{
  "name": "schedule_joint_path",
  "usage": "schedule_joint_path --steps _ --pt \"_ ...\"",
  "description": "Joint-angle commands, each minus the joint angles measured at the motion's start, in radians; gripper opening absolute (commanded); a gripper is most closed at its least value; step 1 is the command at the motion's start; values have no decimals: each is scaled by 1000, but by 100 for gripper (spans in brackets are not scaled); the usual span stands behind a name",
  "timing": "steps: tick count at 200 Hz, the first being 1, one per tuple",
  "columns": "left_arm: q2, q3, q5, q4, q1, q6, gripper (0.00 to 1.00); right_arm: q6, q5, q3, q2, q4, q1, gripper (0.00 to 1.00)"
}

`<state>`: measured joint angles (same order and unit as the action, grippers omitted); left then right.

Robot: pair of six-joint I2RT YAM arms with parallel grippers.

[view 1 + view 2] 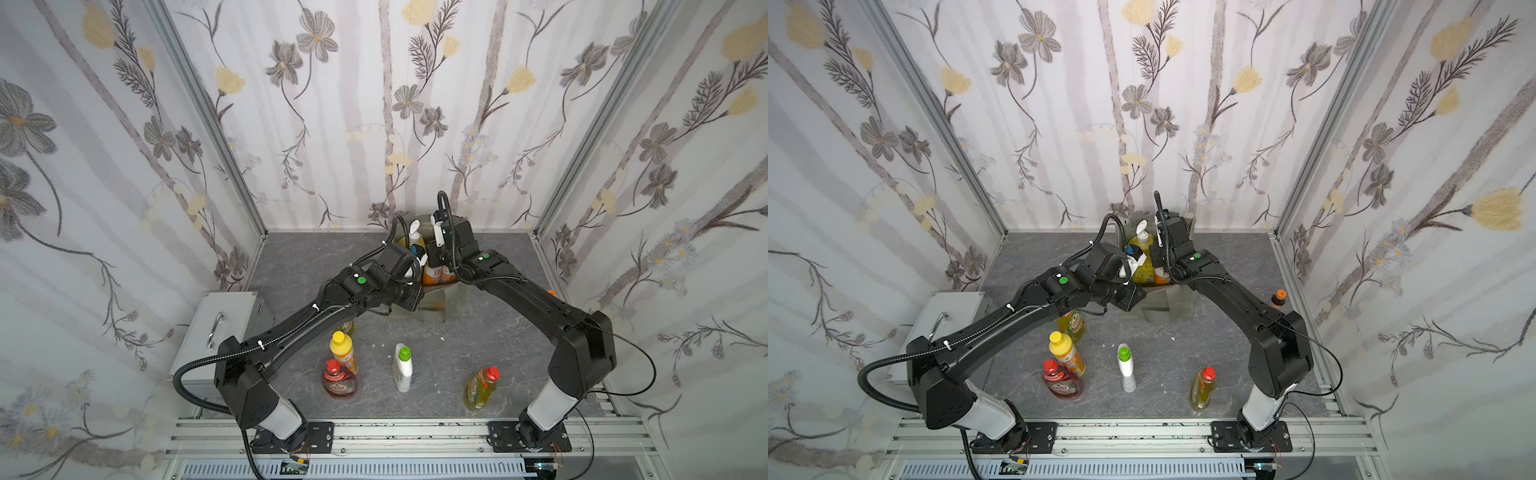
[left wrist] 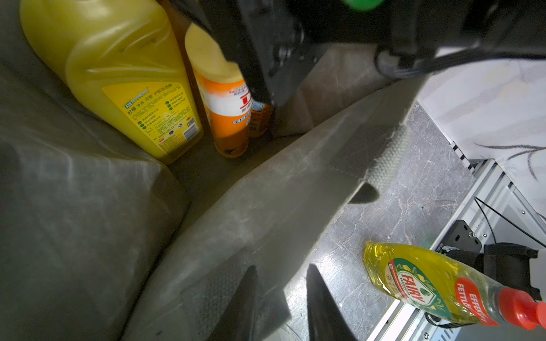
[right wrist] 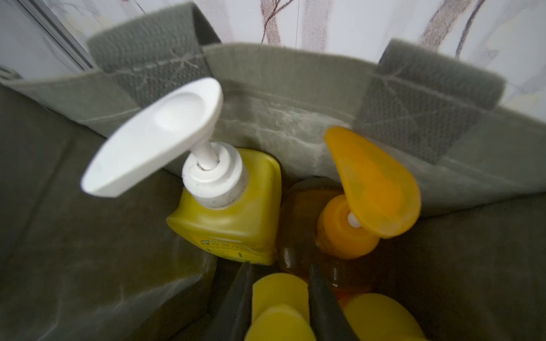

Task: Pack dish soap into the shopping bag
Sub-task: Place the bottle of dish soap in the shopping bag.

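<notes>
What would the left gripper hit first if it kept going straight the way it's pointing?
The grey-green fabric shopping bag: its near wall sits between the left gripper's fingertips. Past that rim it would likely enter the bag's inside, though depth is unclear.

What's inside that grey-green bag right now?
A big yellow pump bottle and a big orange pump bottle stand against the bag's far wall. The right fingers grip a yellow-capped bottle beside another yellow cap; what is under that cap is hidden.
</notes>
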<state>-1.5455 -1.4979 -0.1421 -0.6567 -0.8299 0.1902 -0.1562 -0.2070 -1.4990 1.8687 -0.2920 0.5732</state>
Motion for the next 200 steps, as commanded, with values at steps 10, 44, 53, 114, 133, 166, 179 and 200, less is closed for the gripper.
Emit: schedule_joint_path --steps 10,44,53,114,133,166,179,200 --pt "5 -14 -14 -10 2 9 29 -39 6 2 16 112 -3 0" --pt "2 -19 -14 -12 2 12 29 -58 11 -9 47 90 -11 4" --pt "2 -19 -16 -12 2 13 29 -62 15 -9 51 86 -12 8" --pt "3 -27 -6 -18 1 18 29 -92 42 -33 37 30 -30 33" --pt "2 -27 -4 -19 2 20 29 -95 62 -51 21 5 -30 39" --pt "1 -30 -3 -21 2 22 29 -100 89 -61 -9 -15 -31 50" --pt "4 -33 0 -23 2 22 29 -100 90 -66 -15 -24 -32 53" --pt "8 -36 7 -26 2 22 29 -100 102 -80 -32 -46 -32 57"
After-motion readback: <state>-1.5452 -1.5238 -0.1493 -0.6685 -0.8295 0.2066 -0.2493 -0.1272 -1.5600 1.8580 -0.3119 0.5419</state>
